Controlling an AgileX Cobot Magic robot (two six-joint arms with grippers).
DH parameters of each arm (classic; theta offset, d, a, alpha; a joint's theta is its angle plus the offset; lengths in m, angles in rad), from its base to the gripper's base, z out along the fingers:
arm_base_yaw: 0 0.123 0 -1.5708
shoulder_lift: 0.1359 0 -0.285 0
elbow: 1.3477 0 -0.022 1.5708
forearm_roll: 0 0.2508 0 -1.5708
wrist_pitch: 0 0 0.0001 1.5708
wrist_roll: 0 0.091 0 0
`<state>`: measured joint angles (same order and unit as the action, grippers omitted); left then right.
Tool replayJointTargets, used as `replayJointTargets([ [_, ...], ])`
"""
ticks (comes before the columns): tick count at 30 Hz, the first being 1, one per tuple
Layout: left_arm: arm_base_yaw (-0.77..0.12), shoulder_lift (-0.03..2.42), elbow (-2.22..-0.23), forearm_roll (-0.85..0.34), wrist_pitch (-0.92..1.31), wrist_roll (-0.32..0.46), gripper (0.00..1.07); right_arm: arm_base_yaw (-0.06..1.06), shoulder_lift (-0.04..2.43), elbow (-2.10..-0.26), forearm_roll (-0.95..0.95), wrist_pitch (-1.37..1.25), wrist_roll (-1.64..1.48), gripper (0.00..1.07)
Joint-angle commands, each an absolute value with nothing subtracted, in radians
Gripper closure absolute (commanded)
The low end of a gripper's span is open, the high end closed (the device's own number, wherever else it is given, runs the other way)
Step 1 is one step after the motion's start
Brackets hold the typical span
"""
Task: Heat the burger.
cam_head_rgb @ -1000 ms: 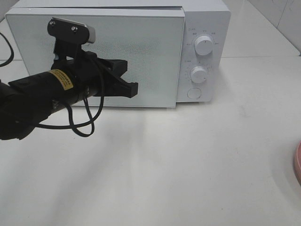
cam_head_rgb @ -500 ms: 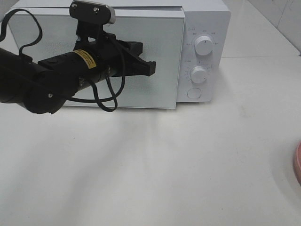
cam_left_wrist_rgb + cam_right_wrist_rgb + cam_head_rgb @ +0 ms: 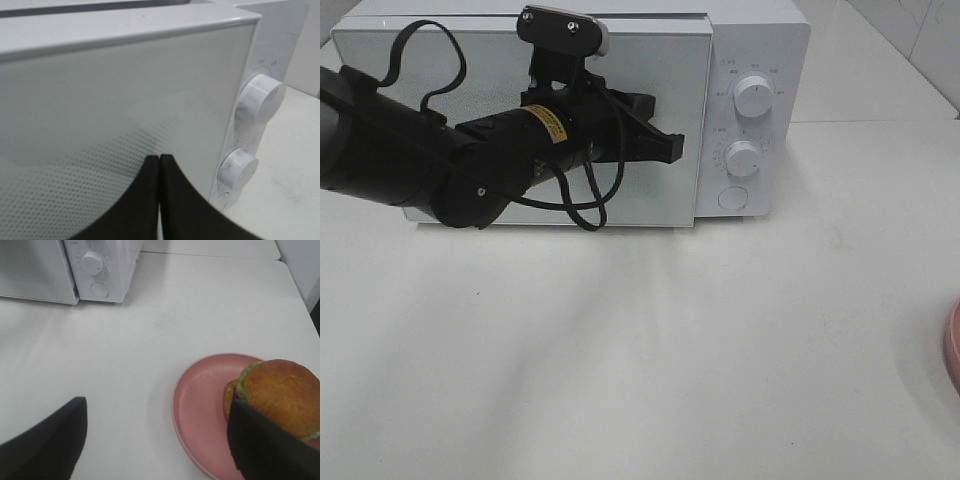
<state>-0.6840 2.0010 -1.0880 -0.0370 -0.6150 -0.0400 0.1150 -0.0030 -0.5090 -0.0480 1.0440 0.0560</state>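
The burger [image 3: 280, 395], with a golden-brown bun and green lettuce, sits on a round pink plate [image 3: 200, 405] on the white table. My right gripper [image 3: 157, 407] is open above the table with the burger just beside one finger [image 3: 265, 450]; it holds nothing. It is out of the exterior view. My left gripper [image 3: 670, 148] is shut and empty, close in front of the white microwave's door [image 3: 650, 70], near the door's right edge. In the left wrist view its fingers [image 3: 159, 165] are pressed together against the dotted glass.
The microwave [image 3: 760, 40] stands at the back of the table with its door slightly ajar. Two knobs [image 3: 753, 95] [image 3: 743, 158] and a round button [image 3: 732, 198] are on its right panel. Only the plate's rim [image 3: 952, 345] shows at the right edge.
My left arm has moved up and to the right across the microwave door, towards the control panel. Its gripper stays shut. The plate has not moved.
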Motion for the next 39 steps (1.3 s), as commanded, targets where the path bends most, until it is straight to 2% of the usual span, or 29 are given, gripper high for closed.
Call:
replayJointTargets([
  [1, -0.657, 2.021, -1.153, -0.096, -0.621, -0.02, 1.07, 0.109, -0.03, -0.509, -0.048, 1.036, 0.061, 0.32],
  [2, -0.649, 2.031, -1.176, -0.112, -0.62, 0.0, 1.07, 0.109, -0.03, -0.509, -0.048, 1.036, 0.061, 0.32],
  [9, -0.613, 2.022, -1.201, -0.166, -0.578, 0.0, 1.07, 0.109, -0.03, -0.509, -0.048, 1.036, 0.061, 0.32],
  [13, -0.631, 1.972, -1.201, -0.163, -0.358, 0.0, 1.07, 0.109, -0.03, -0.509, -0.048, 1.036, 0.061, 0.32],
  [15, -0.636, 1.963, -1.201, -0.163, -0.321, 0.0, 1.06, 0.109, -0.03, -0.509, -0.048, 1.036, 0.061, 0.32],
  [18, -0.682, 1.918, -1.201, -0.163, -0.138, 0.0, 0.98, 0.109, -0.03, -0.509, -0.048, 1.036, 0.062, 0.32],
  [20, -0.693, 1.909, -1.201, -0.163, -0.104, 0.0, 0.95, 0.109, -0.03, -0.509, -0.048, 1.036, 0.062, 0.32],
  [21, -0.72, 1.891, -1.201, -0.163, -0.031, 0.0, 0.87, 0.109, -0.03, -0.509, -0.048, 1.036, 0.062, 0.32],
  [22, -0.72, 1.891, -1.201, -0.163, -0.031, 0.0, 0.87, 0.109, -0.03, -0.509, -0.048, 1.036, 0.062, 0.32],
  [23, -0.734, 1.883, -1.201, -0.163, 0.01, 0.0, 0.81, 0.109, -0.03, -0.509, -0.048, 1.036, 0.062, 0.32],
  [24, -0.763, 1.871, -1.201, -0.158, 0.093, 0.0, 0.6, 0.109, -0.03, -0.509, -0.048, 1.036, 0.061, 0.32],
  [25, -0.763, 1.871, -1.201, -0.158, 0.093, 0.0, 0.6, 0.109, -0.03, -0.509, -0.048, 1.036, 0.061, 0.32],
  [26, -0.789, 1.866, -1.201, -0.151, 0.166, 0.0, 0.24, 0.109, -0.03, -0.509, -0.048, 1.036, 0.061, 0.32],
  [27, -0.798, 1.866, -1.201, -0.146, 0.197, 0.0, 0.1, 0.109, -0.03, -0.509, -0.048, 1.036, 0.061, 0.32],
  [29, -0.812, 1.866, -1.201, -0.134, 0.25, 0.0, 0.06, 0.109, -0.03, -0.509, -0.048, 1.036, 0.061, 0.32],
  [39, -0.816, 1.827, -1.205, -0.154, 0.649, 0.0, 0.08, 0.109, -0.03, -0.509, -0.048, 1.036, 0.061, 0.32],
])
